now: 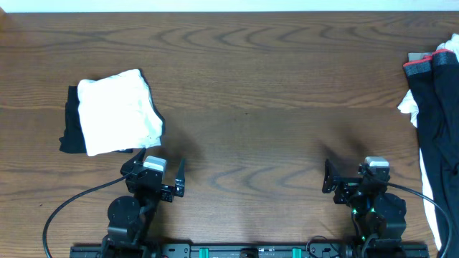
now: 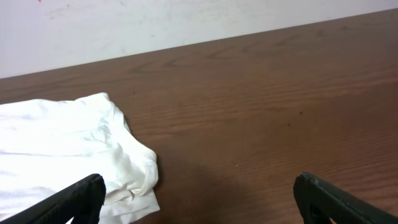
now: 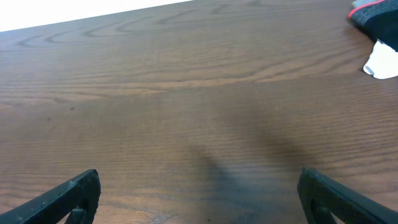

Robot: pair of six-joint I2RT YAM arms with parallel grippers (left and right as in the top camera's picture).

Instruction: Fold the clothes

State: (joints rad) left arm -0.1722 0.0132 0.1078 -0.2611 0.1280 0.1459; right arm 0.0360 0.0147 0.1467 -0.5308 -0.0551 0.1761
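The clothes lie in two places. At the left a folded white garment (image 1: 118, 111) rests on a black one (image 1: 69, 123); its near corner (image 2: 68, 149) shows in the left wrist view. At the right edge lie black trousers (image 1: 439, 107) with a red-and-grey waistband (image 3: 375, 14), on white fabric (image 1: 407, 106) (image 3: 382, 62). My left gripper (image 1: 156, 170) (image 2: 202, 199) stands open just in front of the white garment, nothing between its fingers. My right gripper (image 1: 351, 177) (image 3: 202, 196) is open over bare wood, left of the trousers.
The brown wooden table (image 1: 265, 93) stretches between the two heaps. Its far edge meets a pale wall (image 2: 155, 25). Black cables (image 1: 72, 204) loop from both arm bases at the near edge.
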